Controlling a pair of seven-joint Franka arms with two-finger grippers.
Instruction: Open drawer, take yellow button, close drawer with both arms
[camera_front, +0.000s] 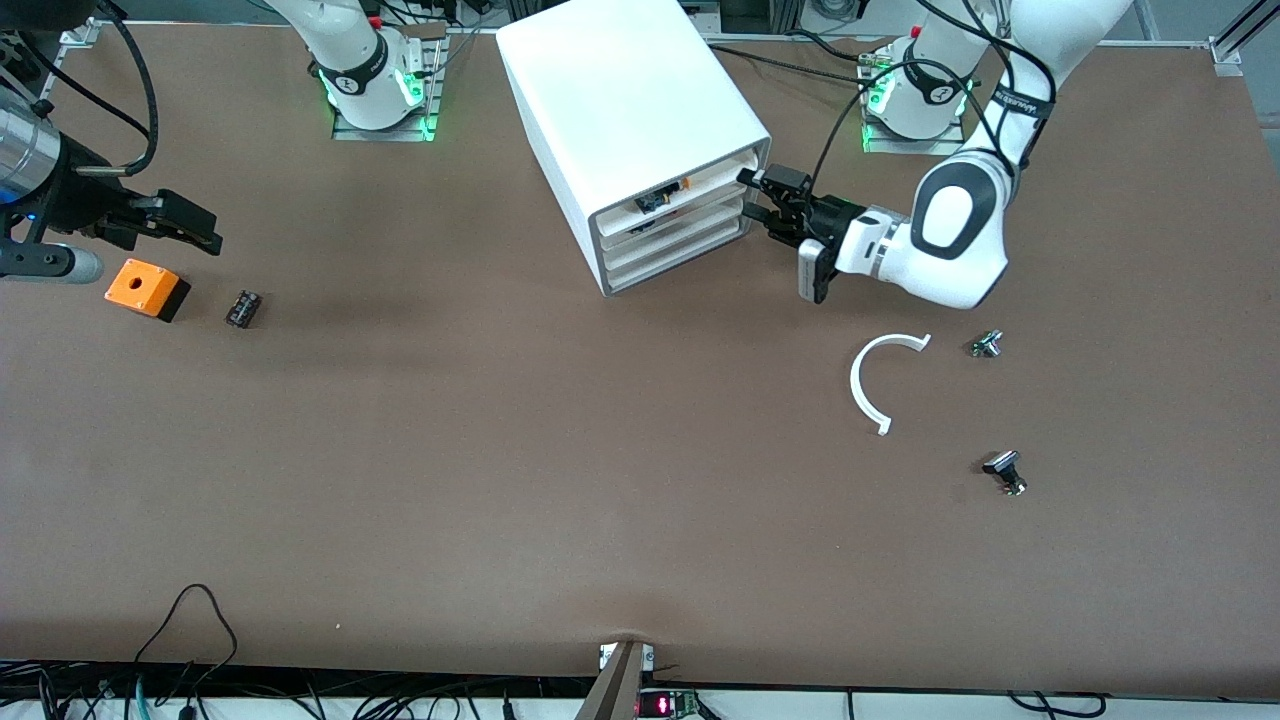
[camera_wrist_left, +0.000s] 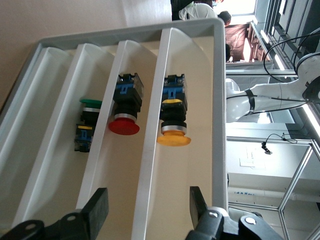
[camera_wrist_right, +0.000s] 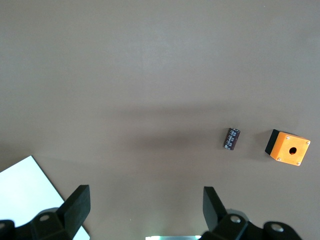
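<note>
The white cabinet (camera_front: 620, 100) stands near the arms' bases, its drawers facing the left arm's end of the table. The uppermost drawer (camera_front: 716, 177) holds the button (camera_front: 660, 200). In the left wrist view the button (camera_wrist_left: 172, 120) lies in that drawer (camera_wrist_left: 202, 90), its yellow-orange cap toward me. My left gripper (camera_front: 758, 196) is open right in front of the drawer fronts, and it shows open and empty in its own view (camera_wrist_left: 147, 207). My right gripper (camera_front: 195, 230) is open and empty, up over the table by the right arm's end, where it waits; it shows open in its own view (camera_wrist_right: 147, 205).
An orange box with a hole (camera_front: 145, 288) and a small black block (camera_front: 243, 307) lie under the right gripper. A red button (camera_wrist_left: 125, 112) and a green one (camera_wrist_left: 87, 125) lie in lower drawers. A white curved piece (camera_front: 868, 385) and two small parts (camera_front: 987, 344) (camera_front: 1005, 472) lie near the left arm.
</note>
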